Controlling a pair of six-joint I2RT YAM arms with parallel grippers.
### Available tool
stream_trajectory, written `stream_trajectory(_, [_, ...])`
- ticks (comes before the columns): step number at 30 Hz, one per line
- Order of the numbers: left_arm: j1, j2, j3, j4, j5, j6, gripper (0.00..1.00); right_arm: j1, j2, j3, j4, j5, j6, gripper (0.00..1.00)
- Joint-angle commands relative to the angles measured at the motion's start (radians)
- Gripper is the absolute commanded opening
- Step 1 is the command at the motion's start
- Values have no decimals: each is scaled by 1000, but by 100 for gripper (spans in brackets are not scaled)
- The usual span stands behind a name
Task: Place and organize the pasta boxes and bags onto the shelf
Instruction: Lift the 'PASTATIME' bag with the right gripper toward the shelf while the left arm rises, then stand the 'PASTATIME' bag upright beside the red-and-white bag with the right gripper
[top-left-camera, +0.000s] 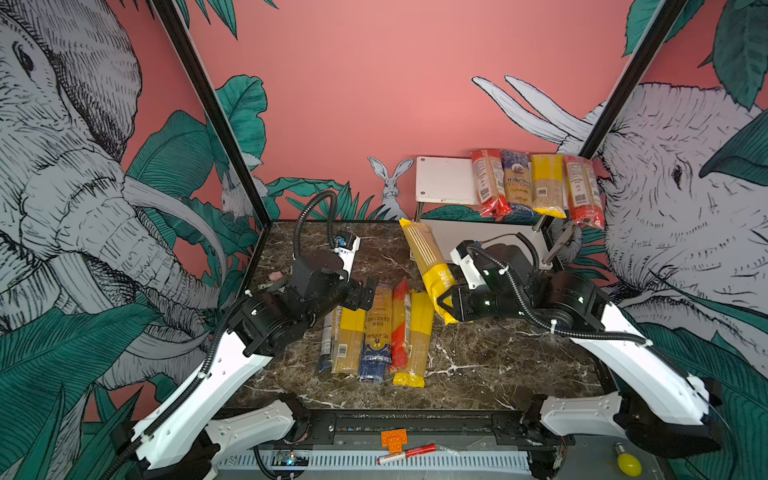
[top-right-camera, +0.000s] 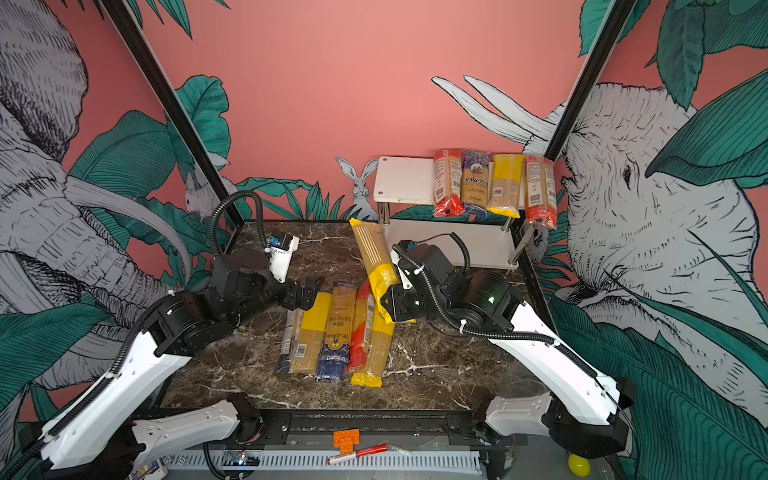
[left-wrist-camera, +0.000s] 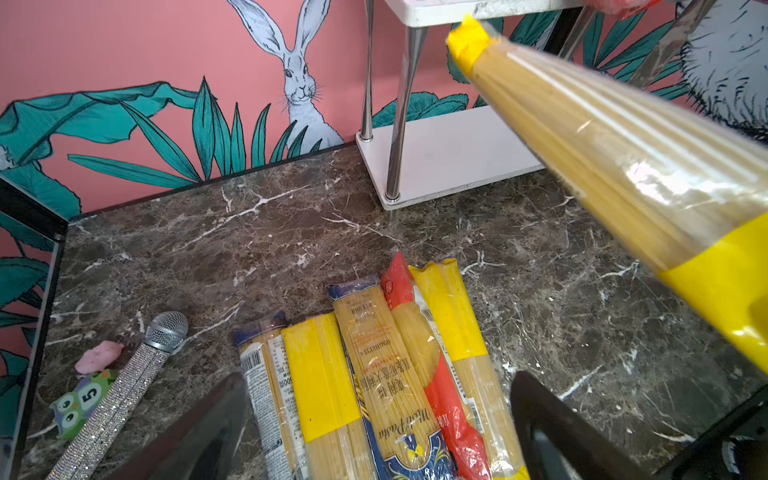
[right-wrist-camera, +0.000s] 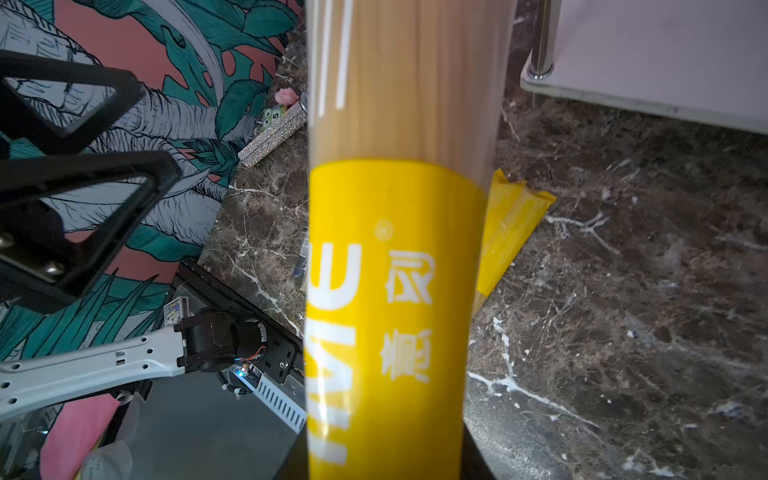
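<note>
Closest in is a red-and-white marker pen (top-left-camera: 406, 454) next to an orange brick (top-left-camera: 394, 439) on the front rail, both off the marble tabletop (top-left-camera: 498, 365). The right end effector (top-left-camera: 446, 305) is clenched on the near yellow end of a yellow-ended spaghetti bag (top-left-camera: 424, 253). It's lifted and tilted, with the far tip up near the left front post of the shelf (top-left-camera: 442, 178); can't tell if it touches. The left end effector (top-left-camera: 362, 294) is wide open, gripping nothing, and hangs over the far ends of five spaghetti packs (top-left-camera: 376, 332) lying side by side mid-tabletop. Four more packs (top-left-camera: 536, 187) sit in a row on the right part of the shelf's top board, their near ends poking over the front edge.
</note>
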Motion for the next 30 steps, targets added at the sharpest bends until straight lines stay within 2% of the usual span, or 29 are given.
stream_trajectory(1, [39,36,66,1,16,50,99,-13,34,162,45,78,-115,0])
stream_trajectory(11, [211,169,229,42,167,109,100,-87,276,598,-49,67,-251,0])
stream_trajectory(17, [286,234,293,59,236,133,99,-138,433,905,-104,169,-345,0])
stream_trajectory(25, [355,282,295,126,305,136,99,-243,511,915,103,354,-464,0])
stream_trajectory(30, [382,305,301,151,331,133,99,-296,620,966,230,455,-547,0])
